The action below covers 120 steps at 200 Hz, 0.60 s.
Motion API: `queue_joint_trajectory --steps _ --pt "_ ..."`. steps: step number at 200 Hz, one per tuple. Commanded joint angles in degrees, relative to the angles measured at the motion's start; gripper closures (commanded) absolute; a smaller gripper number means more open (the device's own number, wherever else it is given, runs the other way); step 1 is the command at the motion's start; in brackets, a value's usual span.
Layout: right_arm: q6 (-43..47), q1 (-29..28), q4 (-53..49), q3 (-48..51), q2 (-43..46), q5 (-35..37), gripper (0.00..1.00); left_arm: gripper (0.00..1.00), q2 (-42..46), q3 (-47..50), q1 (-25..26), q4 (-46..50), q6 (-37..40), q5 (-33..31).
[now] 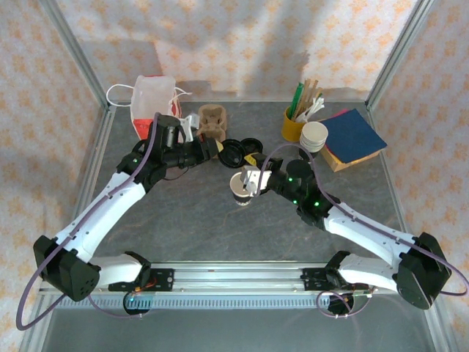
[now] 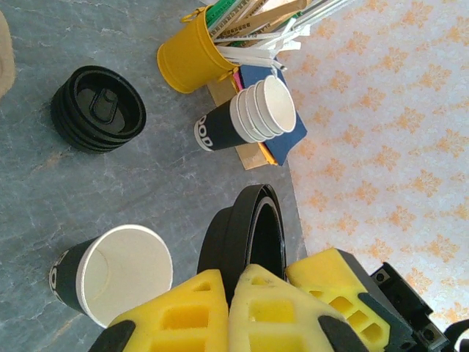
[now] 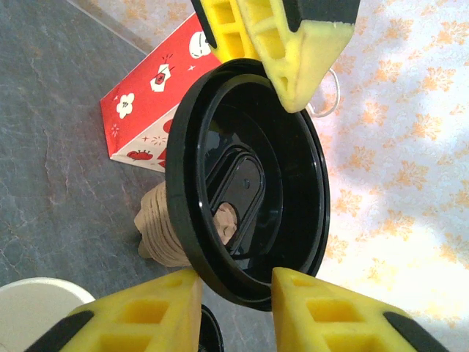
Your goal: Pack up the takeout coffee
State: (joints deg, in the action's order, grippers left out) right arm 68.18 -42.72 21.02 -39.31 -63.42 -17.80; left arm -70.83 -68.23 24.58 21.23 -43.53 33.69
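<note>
The takeout coffee cup (image 1: 242, 189) stands lidless at mid-table, with dark sides and a white inside; in the left wrist view the cup (image 2: 117, 275) is at the lower left. A black lid (image 3: 249, 183) hangs on edge in the air above the table. My left gripper (image 2: 231, 275) is shut on the lid's rim (image 2: 253, 235), and its yellow fingers (image 3: 293, 51) show at the top of the right wrist view. My right gripper (image 3: 234, 282) has its jaws partly open on either side of the lid's lower rim, close against it. It hovers well above the cup (image 1: 253, 178).
A stack of black lids (image 2: 99, 108) lies behind the cup. The yellow cup of sticks (image 1: 295, 125), stacked white cups (image 1: 315, 136) and a blue pad (image 1: 355, 136) are at the back right. A red-and-white bag (image 1: 154, 99) and a brown pulp carrier (image 1: 212, 121) are at the back left.
</note>
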Motion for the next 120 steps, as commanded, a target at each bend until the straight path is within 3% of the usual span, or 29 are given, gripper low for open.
queue_joint_trajectory --steps 1,120 --pt "-0.80 -0.70 3.02 -1.30 -0.21 -0.04 0.71 0.97 1.50 0.50 -0.45 -1.81 -0.77 1.42" --pt "-2.65 -0.87 5.29 -0.50 1.48 -2.14 0.77 0.96 1.84 2.19 -0.49 -4.09 -2.71 3.53"
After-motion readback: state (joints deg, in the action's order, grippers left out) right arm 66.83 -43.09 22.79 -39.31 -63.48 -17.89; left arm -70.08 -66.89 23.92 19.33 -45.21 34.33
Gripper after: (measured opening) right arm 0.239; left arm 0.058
